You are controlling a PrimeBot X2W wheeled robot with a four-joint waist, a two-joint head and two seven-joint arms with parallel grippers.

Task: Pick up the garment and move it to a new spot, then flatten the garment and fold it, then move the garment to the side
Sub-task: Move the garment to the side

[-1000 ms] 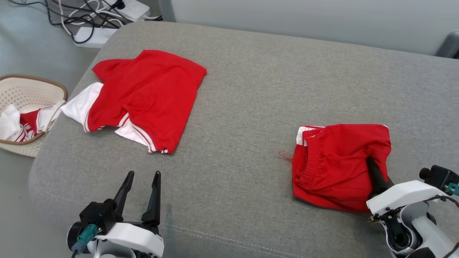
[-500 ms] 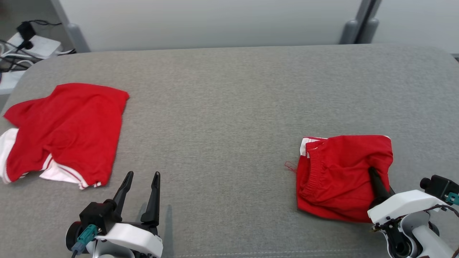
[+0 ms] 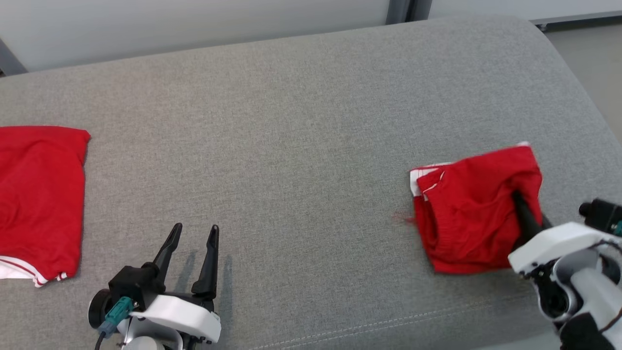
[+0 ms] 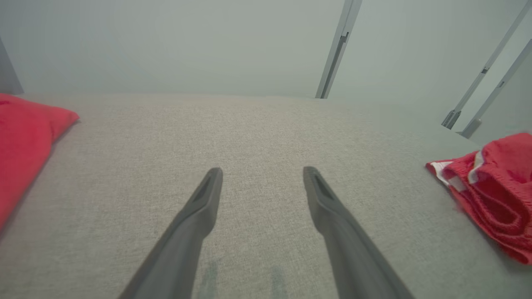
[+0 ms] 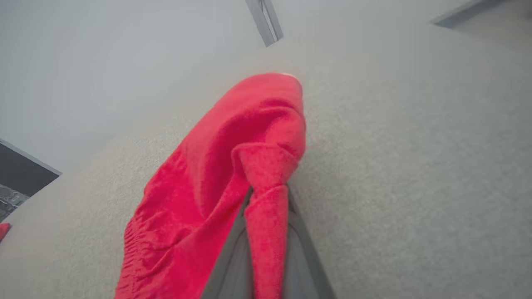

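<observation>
A: Where is the garment (image 3: 474,209)?
B: On the grey cushion (image 3: 301,136), toward its front right corner. It lies bunched and folded, red with a white band at its left end.
A: And the right gripper (image 3: 520,206)?
B: In the head view its fingertips are buried under the cloth. The right wrist view settles it: both fingers are clamped on a raised red fold that stands up between them.
A: The left gripper (image 3: 195,228)?
B: Its fingers are spread with nothing between them, near the front edge and well apart from the garment. Its wrist view catches the garment's gathered waistband side, cut off at the frame's right.
A: Anything else?
B: A second red garment (image 3: 39,194) lies at the cushion's left edge, also cut off. A faint red smear (image 3: 401,217) just beside the garment's left side is too blurred to name.
</observation>
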